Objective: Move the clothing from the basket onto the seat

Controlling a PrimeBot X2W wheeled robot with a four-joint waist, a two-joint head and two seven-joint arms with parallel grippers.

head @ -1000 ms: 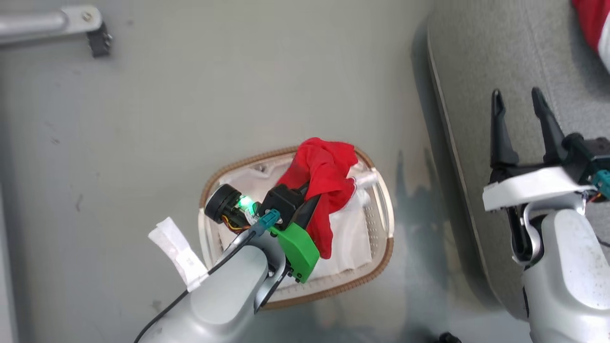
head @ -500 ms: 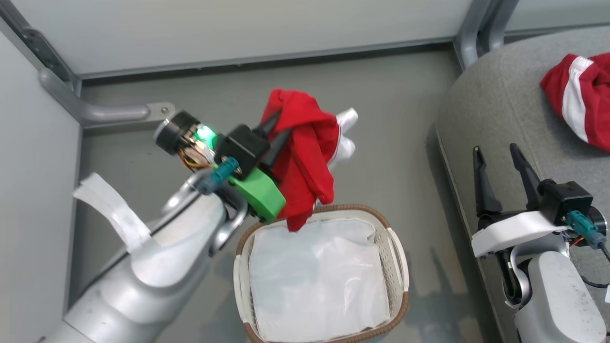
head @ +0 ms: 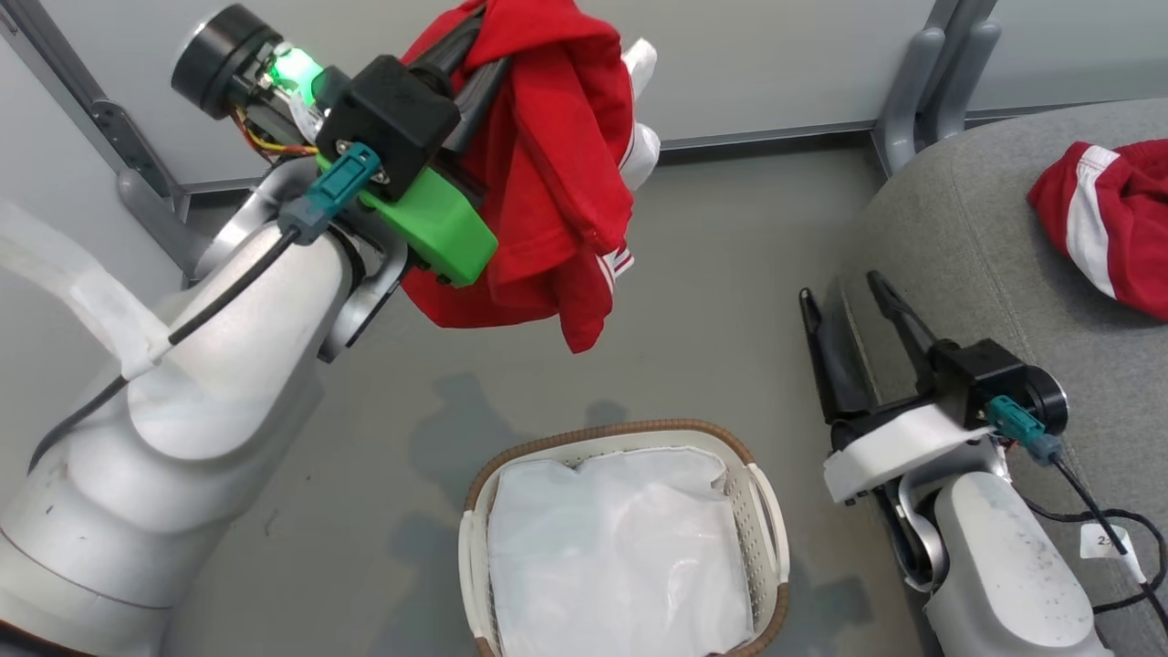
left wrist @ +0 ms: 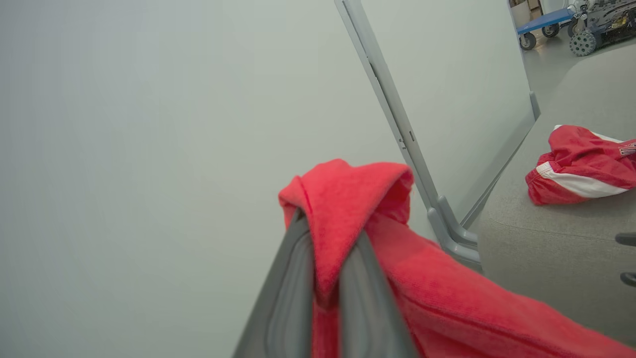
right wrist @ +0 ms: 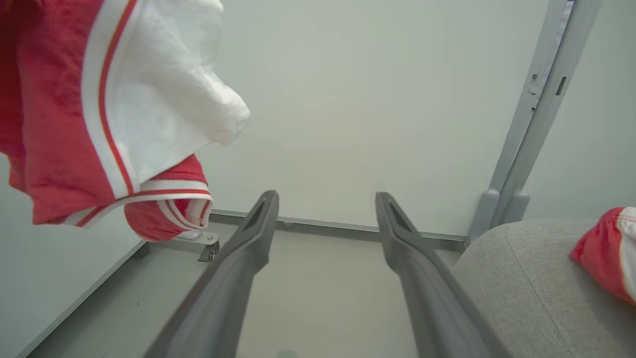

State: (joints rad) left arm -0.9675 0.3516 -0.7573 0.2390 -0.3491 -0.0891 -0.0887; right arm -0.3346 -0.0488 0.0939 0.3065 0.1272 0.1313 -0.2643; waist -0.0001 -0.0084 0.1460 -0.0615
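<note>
Clothing (head: 547,164), a red garment, hangs clamped in the left end effector (head: 470,41), clear of the basket (head: 765,511) in the head view; a second garment (head: 1100,228) lies on the seat (head: 985,255). Left wrist view: its fingers (left wrist: 290,288) pinch a red fold. Right wrist view: the right end effector (right wrist: 326,195) stands apart, empty.

Garment (head: 547,164): red matt cloth, white panels. Basket (head: 765,511): perforated white plastic, brown woven rim. Liner (head: 620,557): crinkled white sheet. Seat (head: 985,237): grey coarse-weave fabric. Floor (head: 712,347): smooth, faintly glossy.
</note>
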